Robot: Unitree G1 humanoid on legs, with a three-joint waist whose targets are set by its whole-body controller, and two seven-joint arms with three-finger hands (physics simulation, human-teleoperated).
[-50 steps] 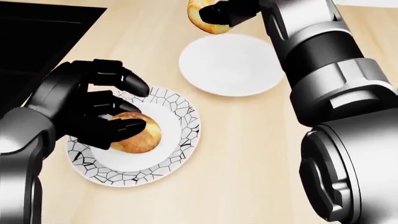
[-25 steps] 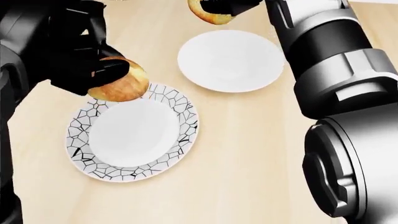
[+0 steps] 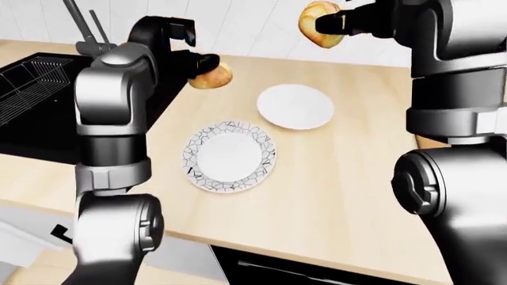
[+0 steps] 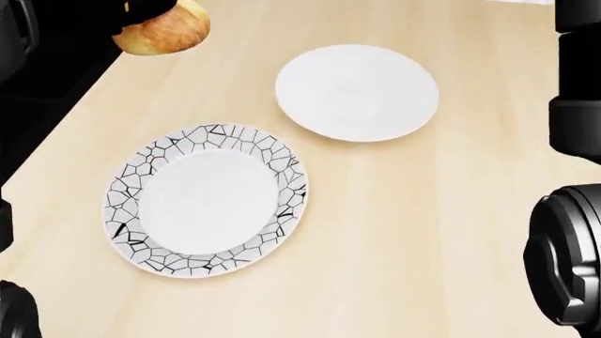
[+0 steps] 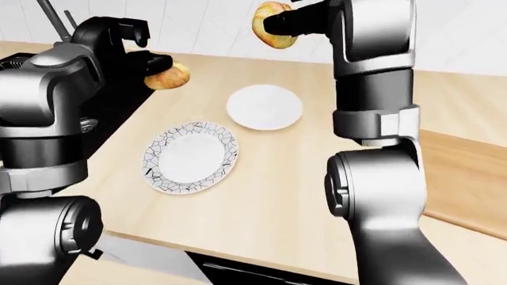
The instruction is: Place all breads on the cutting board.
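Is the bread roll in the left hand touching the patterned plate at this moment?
Apart. The left-eye view shows the bread roll raised in the left hand, with bare counter between it and the patterned plate.

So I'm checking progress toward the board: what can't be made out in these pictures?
- Cutting board: only a darker slab shows in the right-eye view, cut off by the picture's right edge; unconfirmed.
- Right robot hand: out of the head view.
- Left bread roll: cropped by the head view's top edge.

A bread roll [image 4: 164, 29] at top left, above patterned plate [image 4: 127, 190] and white plate [image 4: 357, 91].
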